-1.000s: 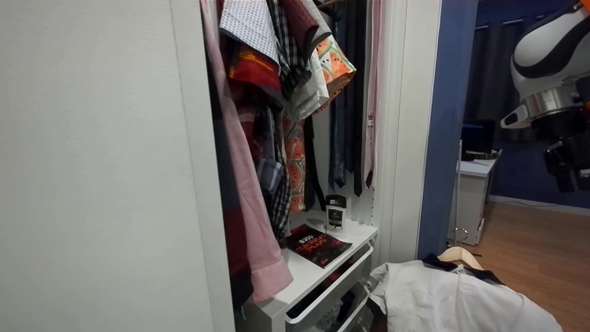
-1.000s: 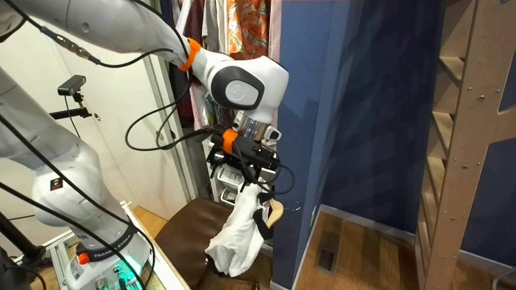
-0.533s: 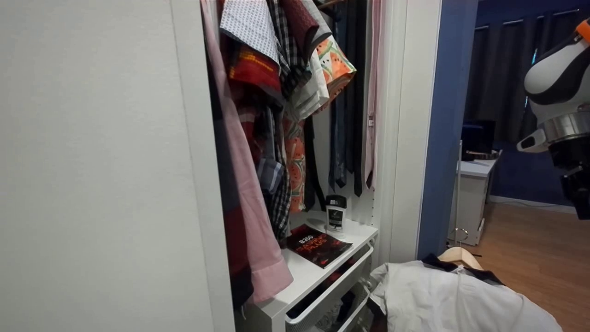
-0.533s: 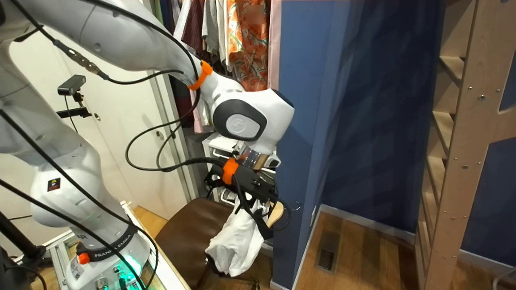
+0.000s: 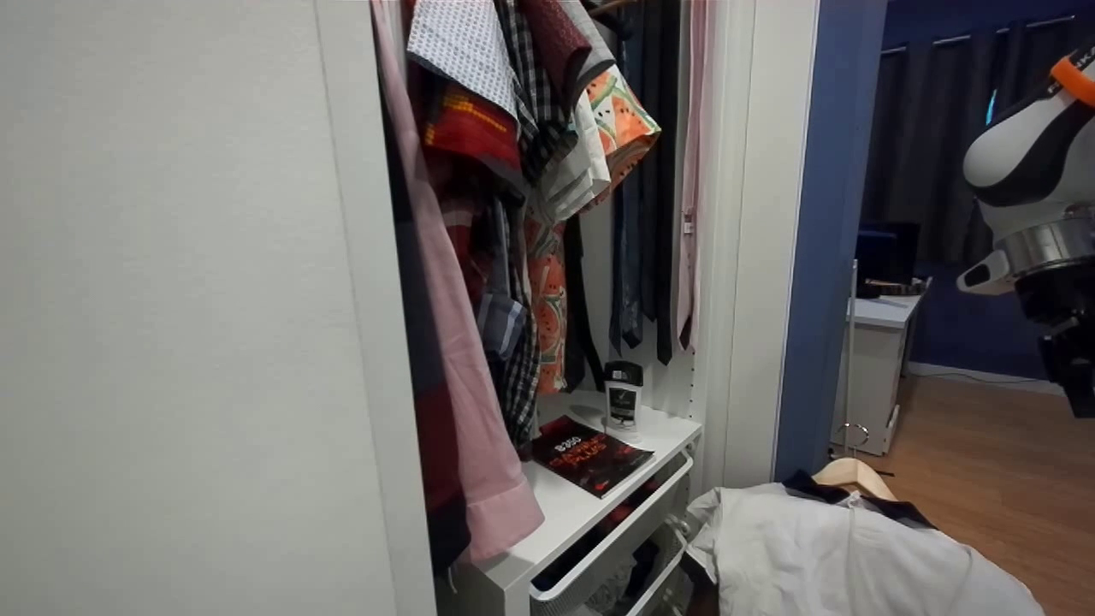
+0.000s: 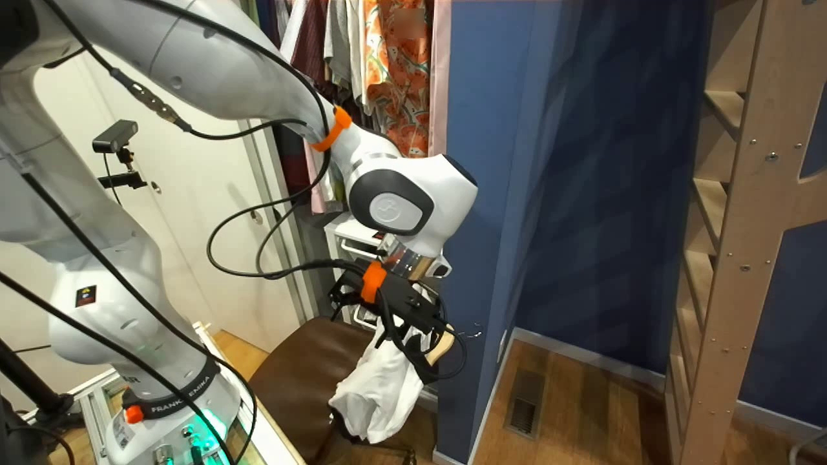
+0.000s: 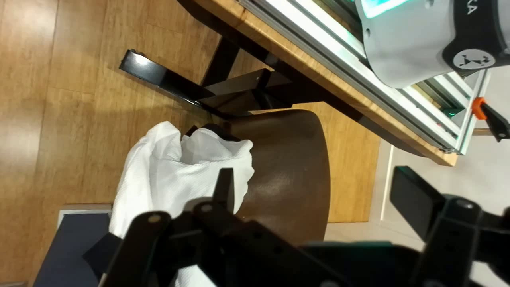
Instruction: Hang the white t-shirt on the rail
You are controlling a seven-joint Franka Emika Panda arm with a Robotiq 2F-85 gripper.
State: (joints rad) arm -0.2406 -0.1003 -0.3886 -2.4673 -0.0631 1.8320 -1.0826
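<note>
The white t-shirt [image 6: 381, 391], with dark collar and sleeve bands, is draped at the edge of a brown chair, on a light wooden hanger [image 6: 440, 347]. In an exterior view the shirt [image 5: 855, 560] is at the lower right, with the hanger [image 5: 855, 477] and its metal hook pointing up. In the wrist view the shirt [image 7: 167, 179] is on the left, partly behind a finger. My gripper [image 7: 318, 191] is open, with nothing between its fingers. In an exterior view the gripper [image 6: 357, 329] is just above the shirt; contact cannot be told. The rail is not clearly visible.
The closet holds hanging garments [image 5: 547, 171] above a white drawer unit [image 5: 676, 428] with a dark booklet [image 5: 590, 458] and a deodorant stick [image 5: 624, 398]. A blue wall [image 6: 481, 194] stands beside the closet. The brown chair [image 7: 287, 175] is beside the robot's base table [image 7: 318, 75].
The arm and open gripper have moved down to the shirt, mostly in the first half second, then slightly further. The shirt and hanger have not visibly moved.
</note>
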